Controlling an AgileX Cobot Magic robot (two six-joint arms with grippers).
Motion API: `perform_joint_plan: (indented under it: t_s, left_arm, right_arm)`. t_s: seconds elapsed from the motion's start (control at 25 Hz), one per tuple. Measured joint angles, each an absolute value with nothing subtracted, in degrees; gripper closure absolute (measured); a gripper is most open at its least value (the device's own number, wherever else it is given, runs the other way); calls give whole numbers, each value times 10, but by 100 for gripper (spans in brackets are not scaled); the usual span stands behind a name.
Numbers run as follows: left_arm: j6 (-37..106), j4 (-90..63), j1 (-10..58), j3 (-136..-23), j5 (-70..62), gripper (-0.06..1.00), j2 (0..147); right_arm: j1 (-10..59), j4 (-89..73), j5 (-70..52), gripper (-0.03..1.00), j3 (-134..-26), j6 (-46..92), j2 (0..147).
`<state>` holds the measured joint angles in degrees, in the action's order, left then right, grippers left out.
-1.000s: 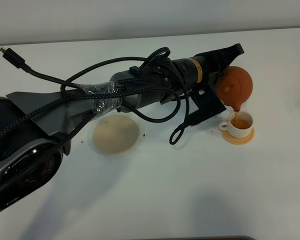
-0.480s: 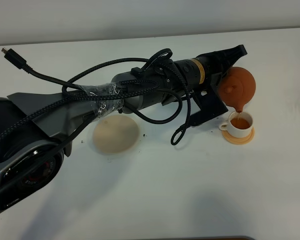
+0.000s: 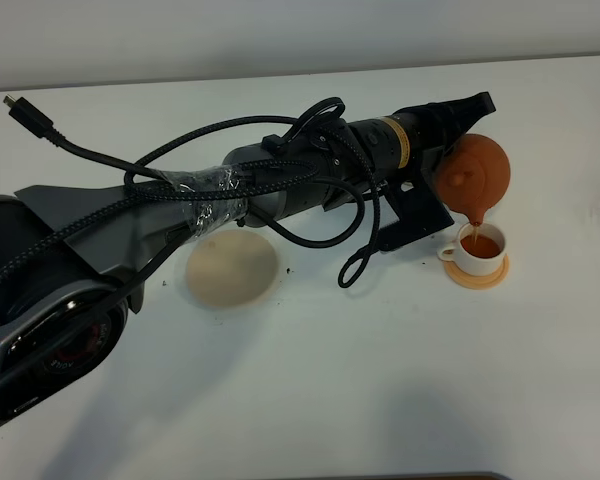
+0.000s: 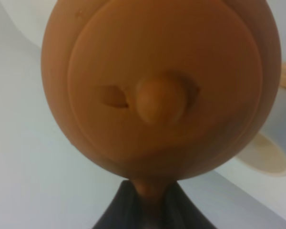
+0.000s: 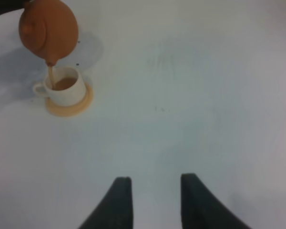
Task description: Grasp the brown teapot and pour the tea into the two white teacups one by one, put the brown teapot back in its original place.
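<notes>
The brown teapot [image 3: 477,173] hangs tilted, spout down, over a white teacup [image 3: 475,250] on its orange-tan saucer [image 3: 480,275]. A thin stream of tea [image 3: 473,224] falls into the cup, which holds reddish-brown liquid. My left gripper [image 3: 446,148] is shut on the teapot's handle; in the left wrist view the teapot's lid and knob [image 4: 155,98] fill the frame. The right wrist view shows the teapot [image 5: 47,28], the cup [image 5: 63,87] and my open, empty right gripper [image 5: 155,200] well apart from them. The beige coaster [image 3: 232,270] lies bare. The second cup is not clearly visible.
My left arm with looped black cables [image 3: 310,190] stretches across the white table from lower left to upper right. A loose cable plug [image 3: 20,108] lies at the far left. A pale rimmed shape [image 4: 266,155] shows beside the teapot in the left wrist view.
The teapot has shifted slightly to the right over the cup. The stream of tea keeps running into the cup. The right gripper's earlier state is not shown.
</notes>
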<state>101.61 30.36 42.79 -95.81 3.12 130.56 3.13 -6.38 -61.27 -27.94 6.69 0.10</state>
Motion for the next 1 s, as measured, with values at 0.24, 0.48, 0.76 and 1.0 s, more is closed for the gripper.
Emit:
perform_joint_plan:
  t_s: [0.24, 0.48, 0.76, 1.0]
  left_arm:
    - [1018, 307, 428, -958, 37, 83, 1306]
    - [1018, 320, 428, -958, 41, 83, 1306]
    - [1018, 334, 428, -958, 53, 83, 1306]
    - [1018, 346, 428, -958, 54, 83, 1306]
  right_arm:
    - [31, -64, -613, 73, -279, 67, 1]
    - [31, -64, -613, 73, -279, 67, 1]
    - [31, -64, -613, 73, -279, 67, 1]
    - [31, -64, -613, 73, -279, 67, 1]
